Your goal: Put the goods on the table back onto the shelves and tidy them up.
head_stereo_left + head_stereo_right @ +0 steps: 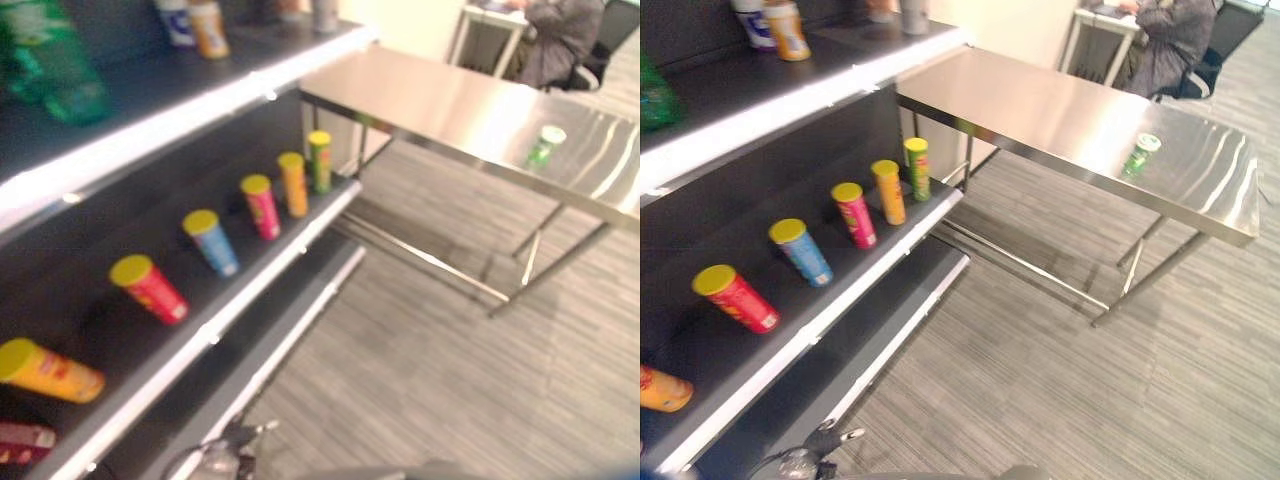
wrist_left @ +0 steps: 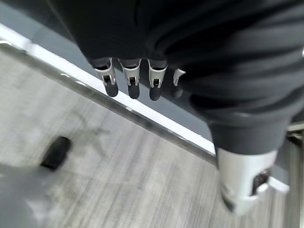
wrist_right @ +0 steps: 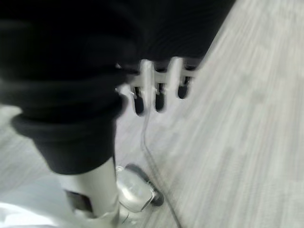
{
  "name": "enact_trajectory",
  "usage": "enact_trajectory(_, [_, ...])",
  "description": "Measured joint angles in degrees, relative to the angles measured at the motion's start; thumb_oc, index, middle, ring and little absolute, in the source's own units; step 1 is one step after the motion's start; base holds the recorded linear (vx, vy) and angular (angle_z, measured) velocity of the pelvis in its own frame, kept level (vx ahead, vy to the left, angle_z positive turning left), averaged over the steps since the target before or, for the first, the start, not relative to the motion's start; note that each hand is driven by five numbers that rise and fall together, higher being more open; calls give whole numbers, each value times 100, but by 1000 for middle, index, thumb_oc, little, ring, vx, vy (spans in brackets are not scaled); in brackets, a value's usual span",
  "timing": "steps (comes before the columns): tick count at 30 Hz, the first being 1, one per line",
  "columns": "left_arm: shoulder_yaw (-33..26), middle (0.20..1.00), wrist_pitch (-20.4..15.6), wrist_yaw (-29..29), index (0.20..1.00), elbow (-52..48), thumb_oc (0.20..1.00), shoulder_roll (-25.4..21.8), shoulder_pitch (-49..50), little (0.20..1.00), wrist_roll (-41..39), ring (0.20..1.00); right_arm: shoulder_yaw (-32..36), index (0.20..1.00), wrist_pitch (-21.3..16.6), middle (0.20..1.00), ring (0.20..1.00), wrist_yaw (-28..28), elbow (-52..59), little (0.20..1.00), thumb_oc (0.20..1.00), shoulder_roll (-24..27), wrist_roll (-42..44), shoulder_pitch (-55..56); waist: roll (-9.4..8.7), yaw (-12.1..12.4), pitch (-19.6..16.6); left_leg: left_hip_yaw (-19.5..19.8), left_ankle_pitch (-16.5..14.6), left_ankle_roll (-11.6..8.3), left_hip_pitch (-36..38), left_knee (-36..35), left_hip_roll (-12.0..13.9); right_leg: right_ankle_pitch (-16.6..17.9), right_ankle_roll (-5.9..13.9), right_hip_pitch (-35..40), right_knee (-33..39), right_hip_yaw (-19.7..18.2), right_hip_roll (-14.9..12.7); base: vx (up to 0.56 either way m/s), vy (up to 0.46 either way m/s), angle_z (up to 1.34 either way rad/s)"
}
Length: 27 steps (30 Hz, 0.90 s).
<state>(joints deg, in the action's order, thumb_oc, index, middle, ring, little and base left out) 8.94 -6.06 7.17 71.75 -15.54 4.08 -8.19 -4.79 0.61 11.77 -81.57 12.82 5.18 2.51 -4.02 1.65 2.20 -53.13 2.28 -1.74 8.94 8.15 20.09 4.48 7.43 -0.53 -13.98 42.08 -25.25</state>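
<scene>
While small green cylindrical can [image 1: 1137, 155] stands on steel table [image 1: 1040, 110], left hand [image 2: 142, 80] and right hand [image 3: 159, 90] hang relaxed, empty.

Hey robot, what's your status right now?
Left hand and right hand open, empty. Green can upright on steel table, untouched. Nothing blocking it.

Two hands, left hand [image 2: 142, 80] and right hand [image 3: 156, 90]: silver dark-tipped fingers under dark ribbed covers, silver thumbs.
</scene>
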Motion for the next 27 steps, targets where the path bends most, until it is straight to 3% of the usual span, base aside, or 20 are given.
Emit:
enact_trajectory(1, [-240, 1000, 107, -22, 1000, 155, 1000, 133, 261, 1000, 24, 1000, -97, 1000, -41, 1000, 1000, -7, 210, 1000, 1000, -32, -1, -11, 46, -12, -18, 366, -206, -212, -309, 890, 590, -25, -84, 133, 503, -108, 369, -62, -315, -128])
enact_trajectory(3, [-250, 1000, 111, -37, 1000, -3, 1000, 356, 92, 1000, 31, 1000, -155, 1000, -18, 1000, 1000, -28, 315, 1000, 1000, 2, 0, 87, 99, -67, -29, 399, -140, -630, -626, -73, 233, -59, -89, 364, 1020, -360, 519, -57, -555, -55])
enact_trajectory(4, [-291, 1000, 95, 7, 1000, -96, 1000, 437, 74, 1000, 23, 1000, -179, 1000, -28, 1000, 1000, 24, 355, 1000, 1000, 58, -4, 43, 285, -66, -47, 531, 258, -670, -698, -325, 181, -187, 36, 279, 837, -397, 642, -60, -693, -78])
enact_trajectory(5, [-365, 1000, 65, 44, 1000, -79, 1000, 497, 134, 1000, 19, 1000, -335, 1000, -32, 1000, 1000, 105, 393, 1000, 1000, 213, -11, -34, 519, -53, -67, 195, 965, -611, -611, -298, 434, -441, -66, 152, 553, -345, 848, -29, -388, -111])
enact_trajectory(6, [-507, 1000, 82, 90, 1000, -73, 1000, 422, 191, 1000, 14, 1000, -443, 1000, -46, 1000, 1000, 75, 462, 1000, 1000, 218, -41, -7, 531, -68, -210, -91, 853, -628, -399, -257, 652, -784, -200, 116, 402, -426, 915, -2, -502, -116])
enact_trajectory(7, [-505, 1000, 93, 275, 1000, -351, 1000, 196, 138, 1000, -283, 1000, -648, 1000, -154, 1000, 1000, 23, 647, 1000, 1000, 70, -51, 150, 434, -109, -294, -38, 1086, -496, -262, -128, 960, -853, 15, 160, 388, -563, 1275, 33, -391, -86])
enact_trajectory(9, [-662, 1000, -128, 368, 1000, -389, 1000, 147, -79, 1000, -319, 1000, -697, 1000, -131, 1000, 1000, 46, 702, 1000, 1000, -121, -45, 139, 304, -55, -295, 489, 1633, -390, -282, 292, 1462, -826, -175, 361, 746, -803, 1696, 60, -339, -81])
enact_trajectory(10, [-787, 1000, -209, 397, 1000, -196, 1000, 249, -162, 1000, -356, 1000, -873, 1000, -161, 1000, 1000, 60, 723, 1000, 1000, -163, -26, 98, 194, 6, -259, 1289, 2043, -458, -385, 572, 1555, -778, -326, 471, 936, -1030, 1790, 50, -243, -104])
enact_trajectory(12, [-1178, 1000, -213, 402, 1000, 179, 1000, 582, -223, 1000, -599, 1000, -1083, 1000, -290, 1000, 1000, 56, 714, 1000, 1000, -226, 1, 36, -7, 66, -213, 3053, 1394, -1281, -735, 490, 1063, -652, -488, 672, 1368, -1332, 1760, 122, -403, -84])
enact_trajectory(14, [-1265, 1000, -275, 394, 1000, 282, 1000, 728, -314, 1000, -764, 1000, -1071, 1000, -324, 1000, 1000, 24, 643, 1000, 1000, -195, 16, -45, 87, 341, -95, 4440, 1129, -1344, -927, -217, 348, -630, -505, 737, 1505, -1659, 1784, 218, -333, -73])
enact_trajectory(15, [-1286, 1000, -275, 396, 1000, 397, 1000, 736, -313, 1000, -934, 1000, -1060, 1000, -366, 1000, 1000, 49, 597, 1000, 1000, -186, 47, -89, 102, 581, -70, 4915, 772, -1216, -922, -427, -147, -697, -610, 719, 1619, -1870, 1713, 221, -106, -82])
enact_trajectory(16, [-1277, 1000, -234, 388, 1000, 591, 1000, 699, -371, 1000, -1122, 1000, -1066, 1000, -364, 1000, 1000, 75, 428, 1000, 1000, -245, 50, -155, 25, 700, 1, 4985, 445, -1062, -1373, -425, -881, -562, -610, 896, 1949, -1825, 1586, 257, -57, -64])
enact_trajectory(17, [-1242, 1000, -238, 390, 1000, 610, 1000, 693, -383, 1000, -1155, 1000, -1082, 1000, -366, 1000, 1000, 72, 377, 1000, 1000, -279, 50, -162, 65, 740, 32, 4866, 462, -1021, -1599, -415, -1060, -548, -534, 932, 1951, -1680, 1612, 311, -32, -4])
enact_trajectory(19, [-1161, 1000, -235, 387, 1000, 705, 1000, 681, -298, 1000, -1173, 1000, -1093, 1000, -354, 1000, 1000, 101, 303, 1000, 1000, -240, 61, -192, 218, 796, 78, 4496, 592, -936, -2116, -429, -1172, -663, -387, 1130, 1954, -1546, 1805, 312, 8, 13])
enact_trajectory(20, [-1135, 1000, -187, 383, 1000, 941, 1000, 680, -196, 1000, -1297, 1000, -1340, 1000, -351, 1000, 1000, 171, 231, 1000, 1000, -268, 63, -244, 253, 953, 97, 4285, 552, -960, -2394, -569, -1120, -820, -168, 1279, 1953, -1144, 1876, 396, 84, -29])
enact_trajectory(22, [-1182, 1000, -102, 366, 1000, 1033, 1000, 622, 48, 1000, -1338, 1000, -1595, 1000, -359, 1000, 1000, 177, 299, 1000, 1000, -443, 53, -337, -22, 1127, 67, 4319, 604, -715, -2497, -328, -1205, -987, -56, 1352, 1933, -1588, 1875, 516, 119, -31])
enact_trajectory(23, [-1305, 1000, -98, 368, 1000, 1037, 1000, 557, -21, 1000, -1368, 1000, -1732, 1000, -357, 1000, 1000, 196, 363, 1000, 1000, -551, 50, -410, -197, 1119, 115, 4370, 509, -591, -2569, -213, -1301, -1182, -238, 1304, 1779, -1704, 1819, 499, 160, 16])
enact_trajectory(24, [-1407, 1000, -139, 375, 1000, 971, 1000, 554, -42, 1000, -1433, 1000, -1738, 1000, -345, 1000, 1000, 187, 363, 1000, 1000, -631, 57, -648, -320, 1148, 227, 4409, 296, -377, -2706, 152, -1414, -1424, -367, 1189, 1381, -1853, 1622, 543, 206, 27])
enact_trajectory(25, [-1408, 1000, -125, 386, 1000, 997, 1000, 527, -80, 1000, -1524, 1000, -1672, 1000, -360, 1000, 1000, 177, 466, 1000, 1000, -765, 61, -837, -347, 1136, 292, 4366, -28, -216, -2851, 693, -1437, -1500, -290, 1231, 1349, -2001, 1545, 491, 235, -14])
enact_trajectory(27, [-1549, 1000, -116, 376, 1000, 1106, 1000, 495, -60, 1000, -1541, 1000, -1654, 1000, -483, 1000, 1000, 126, 680, 1000, 1000, -955, 62, -974, -434, 1274, 325, 4251, -531, -224, -3023, 1473, -1410, -1607, -223, 1344, 1501, -2382, 1453, 432, 226, -44])
